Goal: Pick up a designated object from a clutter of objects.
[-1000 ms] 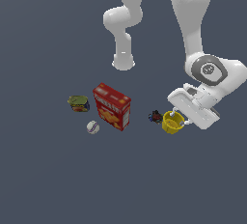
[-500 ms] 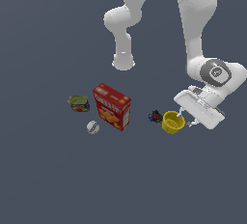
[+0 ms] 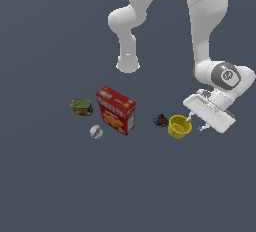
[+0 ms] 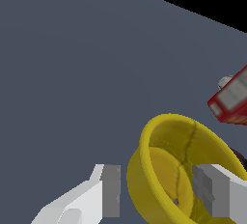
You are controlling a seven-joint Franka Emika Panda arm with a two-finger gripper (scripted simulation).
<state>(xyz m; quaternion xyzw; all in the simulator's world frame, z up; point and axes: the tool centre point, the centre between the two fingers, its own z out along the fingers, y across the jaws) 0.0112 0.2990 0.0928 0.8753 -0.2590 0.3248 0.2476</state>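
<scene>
Cup (image 3: 179, 126) sat on the floor (image 3: 60, 186) near mid-scene, toward the exterior view's right of the clutter, hollow side tipped up toward the arm. Gripper (image 4: 161, 194) was down at it, jaws apart, straddling the cup's wall: in the wrist view one finger (image 4: 112, 191) was outside the rim with a visible gap, the other (image 4: 208, 189) was on the far side. No clamp yet, cup not lifted.

Change over the last second: the hand, already beside the cup, had shifted slightly toward the exterior view's right; one finger still overlapped the cup's rim. Cup position itself looked unchanged. Judgement: approach wasn't done yet, lowering onto the cup's wall, then close-and-lift remained.

Rest of clutter hadn't moved:
- small dark item (image 3: 161, 121) just beside the cup, possibly touching, on the side away from the arm
- red box (image 3: 116, 110) upright, apart from the cup
- ball (image 3: 96, 132) just beside the box
- can (image 3: 81, 107) beyond them, well clear

Risk, as a guess: closing could nudge the dark item.
</scene>
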